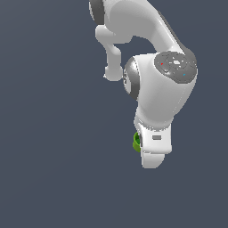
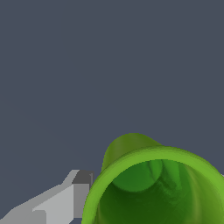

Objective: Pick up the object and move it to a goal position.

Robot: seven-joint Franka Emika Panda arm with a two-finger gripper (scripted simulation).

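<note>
The object (image 2: 153, 192) is a bright green cup whose hollow top faces the wrist camera and fills the lower right of the view close up. My gripper (image 2: 153, 176) stands around it. One grey finger (image 2: 72, 194) touches the cup's rim on one side, and the other finger is almost wholly hidden past the cup. In the exterior view only a sliver of the object (image 1: 136, 141) shows beside the white hand (image 1: 155, 144), on the exterior view's left of it. The hand hides one of the fingers there.
The white arm (image 1: 147, 35) reaches in from the top of the exterior view. Behind everything lies a plain dark grey-blue background (image 1: 53, 156) with no other objects or edges visible.
</note>
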